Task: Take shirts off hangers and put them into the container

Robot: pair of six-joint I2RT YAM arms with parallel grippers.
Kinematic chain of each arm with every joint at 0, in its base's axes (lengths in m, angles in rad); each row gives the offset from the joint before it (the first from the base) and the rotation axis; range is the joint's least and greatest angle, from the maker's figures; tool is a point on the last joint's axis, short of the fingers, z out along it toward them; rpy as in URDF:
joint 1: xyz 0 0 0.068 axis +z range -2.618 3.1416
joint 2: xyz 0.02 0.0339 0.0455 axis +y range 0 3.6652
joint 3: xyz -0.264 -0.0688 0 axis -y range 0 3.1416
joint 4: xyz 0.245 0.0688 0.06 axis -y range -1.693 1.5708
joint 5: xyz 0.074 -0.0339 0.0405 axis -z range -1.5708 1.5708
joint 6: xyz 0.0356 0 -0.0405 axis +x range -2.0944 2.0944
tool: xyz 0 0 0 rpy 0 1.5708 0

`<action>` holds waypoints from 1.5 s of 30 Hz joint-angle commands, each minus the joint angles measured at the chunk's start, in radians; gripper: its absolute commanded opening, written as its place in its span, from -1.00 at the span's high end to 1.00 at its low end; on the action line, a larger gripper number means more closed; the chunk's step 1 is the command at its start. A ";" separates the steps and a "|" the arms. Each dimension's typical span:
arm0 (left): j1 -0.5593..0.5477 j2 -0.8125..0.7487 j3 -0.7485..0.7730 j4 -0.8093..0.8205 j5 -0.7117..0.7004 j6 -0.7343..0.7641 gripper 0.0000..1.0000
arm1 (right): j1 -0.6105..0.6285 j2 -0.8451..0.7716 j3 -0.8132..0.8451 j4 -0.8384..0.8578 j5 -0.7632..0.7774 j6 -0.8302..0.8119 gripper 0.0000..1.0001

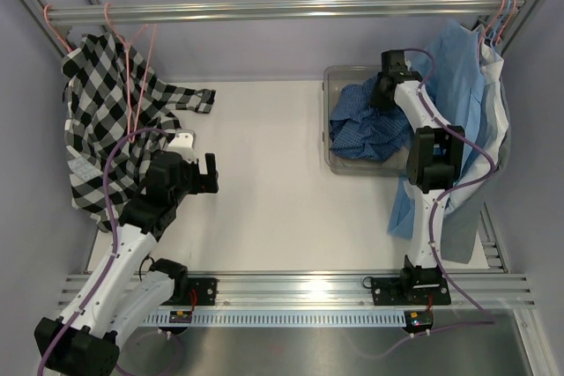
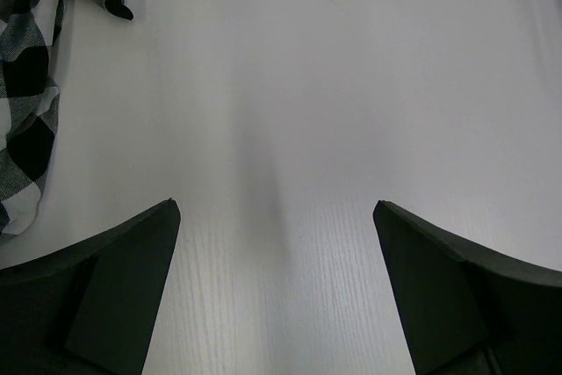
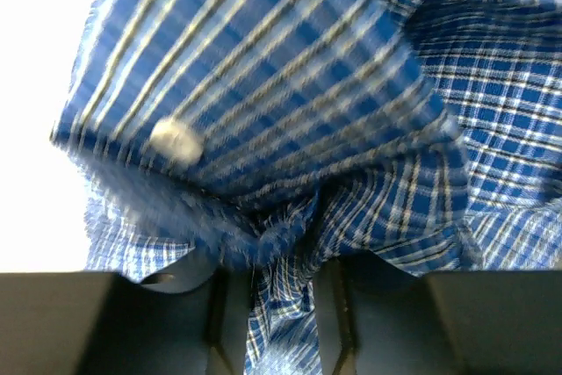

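White worktop (image 1: 273,173) under a metal rail (image 1: 282,11); at far left the black-and-white check shirt (image 1: 97,121) hangs on a pink hanger (image 1: 132,77). Beside it, the left pincer (image 1: 211,173) is spread wide, holding nothing. The right pincer (image 3: 281,292) pinches the dark blue shirt (image 1: 366,125), bunched inside the container (image 1: 328,81)

Crumpled blue check shirt (image 1: 366,121) in container (image 1: 327,103), black-and-white shirt (image 1: 97,129) on hanger (image 1: 129,94)

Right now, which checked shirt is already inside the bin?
The dark blue fine-check shirt, crumpled in the clear bin. The black-and-white check shirt hangs on a pink hanger at the left.
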 commanded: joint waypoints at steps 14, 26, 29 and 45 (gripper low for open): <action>-0.005 -0.061 0.071 -0.059 0.071 -0.101 -0.98 | -0.030 -0.278 -0.090 -0.096 -0.071 -0.007 -0.46; -0.005 -0.075 0.359 -0.303 0.024 -0.148 -0.98 | -0.030 -0.723 -0.413 -0.047 -0.224 -0.034 -0.61; -0.005 -0.078 0.463 -0.364 -0.019 -0.140 -0.98 | -0.028 -0.901 -0.473 -0.062 -0.260 -0.051 -0.76; 0.131 0.247 0.991 -0.401 -0.445 -0.020 -0.98 | 0.035 -1.429 -0.665 -0.093 -0.442 -0.076 -0.99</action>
